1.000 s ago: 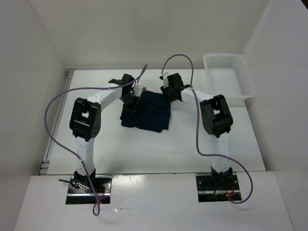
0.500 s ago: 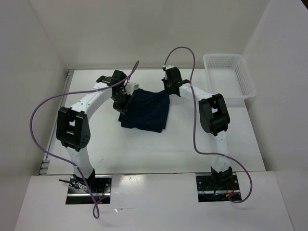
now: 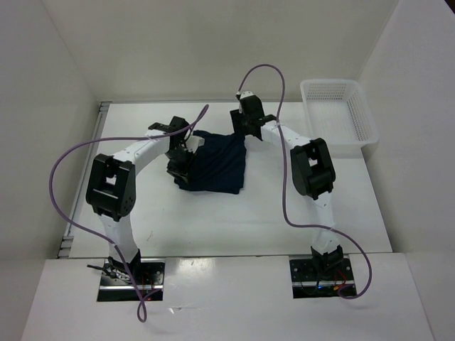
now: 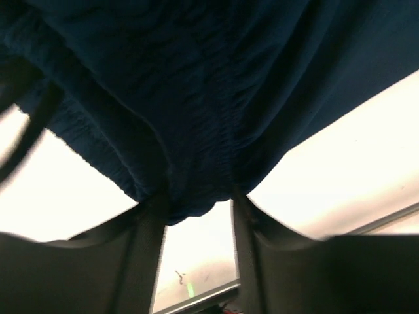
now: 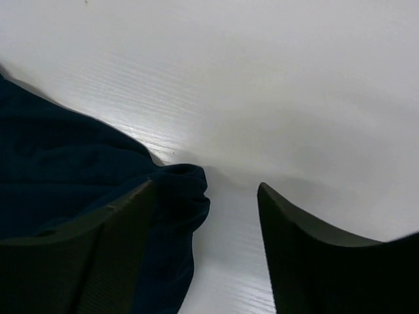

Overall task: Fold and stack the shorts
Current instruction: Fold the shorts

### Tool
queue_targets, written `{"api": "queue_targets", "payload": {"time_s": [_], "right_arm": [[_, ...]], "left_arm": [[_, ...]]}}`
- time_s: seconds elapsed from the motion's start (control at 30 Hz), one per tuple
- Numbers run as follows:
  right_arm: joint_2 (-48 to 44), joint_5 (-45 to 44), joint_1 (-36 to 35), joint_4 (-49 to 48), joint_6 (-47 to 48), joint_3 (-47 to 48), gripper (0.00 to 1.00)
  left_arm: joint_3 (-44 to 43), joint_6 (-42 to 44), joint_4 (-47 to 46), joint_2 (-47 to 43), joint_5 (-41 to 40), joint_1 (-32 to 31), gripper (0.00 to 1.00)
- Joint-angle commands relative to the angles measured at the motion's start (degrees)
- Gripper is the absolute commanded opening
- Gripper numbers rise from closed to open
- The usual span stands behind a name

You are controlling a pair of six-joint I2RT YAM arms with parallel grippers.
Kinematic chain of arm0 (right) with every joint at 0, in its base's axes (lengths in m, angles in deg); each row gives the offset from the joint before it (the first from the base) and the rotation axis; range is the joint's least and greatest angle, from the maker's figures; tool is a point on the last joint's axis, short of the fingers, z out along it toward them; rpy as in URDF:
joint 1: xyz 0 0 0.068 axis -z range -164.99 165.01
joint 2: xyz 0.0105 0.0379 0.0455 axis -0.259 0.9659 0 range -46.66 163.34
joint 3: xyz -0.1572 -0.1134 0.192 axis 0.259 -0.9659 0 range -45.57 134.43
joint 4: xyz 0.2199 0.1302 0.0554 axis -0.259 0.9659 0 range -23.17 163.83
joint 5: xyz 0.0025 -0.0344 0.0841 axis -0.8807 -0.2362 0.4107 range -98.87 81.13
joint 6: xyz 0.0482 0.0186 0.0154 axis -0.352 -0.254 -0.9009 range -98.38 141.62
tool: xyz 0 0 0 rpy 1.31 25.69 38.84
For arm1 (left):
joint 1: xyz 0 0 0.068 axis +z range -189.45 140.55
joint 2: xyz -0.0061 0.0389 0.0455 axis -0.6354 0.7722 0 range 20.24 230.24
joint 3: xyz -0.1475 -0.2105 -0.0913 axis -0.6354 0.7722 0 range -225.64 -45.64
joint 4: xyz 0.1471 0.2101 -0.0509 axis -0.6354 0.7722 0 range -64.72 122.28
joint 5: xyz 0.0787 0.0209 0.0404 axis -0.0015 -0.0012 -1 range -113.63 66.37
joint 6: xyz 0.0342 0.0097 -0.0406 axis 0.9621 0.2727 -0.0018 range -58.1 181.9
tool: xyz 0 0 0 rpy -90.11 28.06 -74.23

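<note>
- You're in a robot lab cell: plain white panels [image 3: 213, 50] wall in your white table [image 3: 213, 220].
- Arm bases [image 3: 121, 264] bolted to metal plates [image 3: 155, 274], purple cables [image 3: 264, 67] looping loose.

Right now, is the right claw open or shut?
Open. The right claw shows a corner of the shorts between its fingers, ungripped.

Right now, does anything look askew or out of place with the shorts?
Yes: the shorts lie crooked and rumpled, not flat. Their near left corner lies loose in the partly open left gripper, while the right gripper is open at the far right corner, holding nothing.
</note>
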Motion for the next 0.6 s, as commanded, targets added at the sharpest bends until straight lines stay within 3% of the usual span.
{"api": "queue_targets", "payload": {"time_s": [0.0, 0.17, 0.3, 0.43, 0.57], "right_arm": [[-3.46, 0.75, 0.19, -1.76, 2.11, -0.96, 0.71], [-10.92, 3.38, 0.19, 1.31, 3.97, -6.48, 0.75], [-20.22, 13.84, 0.19, 6.4, 6.25, -15.35, 0.75], [-25.33, 18.24, -2.7, 8.26, 11.5, -27.03, 0.71], [-27.98, 16.84, -9.29, 8.87, 19.26, -33.82, 0.7]], "left_arm": [[-2.74, 0.32, -1.41, -0.47, -0.74, 0.53, 0.54], [-6.86, 0.32, -1.94, -5.74, 0.3, 1.06, 0.67], [-12.3, 0.32, -3.07, -6.27, 4.17, 3.16, 0.71], [-14.24, 0.32, -6.41, -1.28, 2.95, 3.17, 0.71], [-18.11, 0.32, -7.74, 5.05, 1.72, 3.17, 0.71]]}}
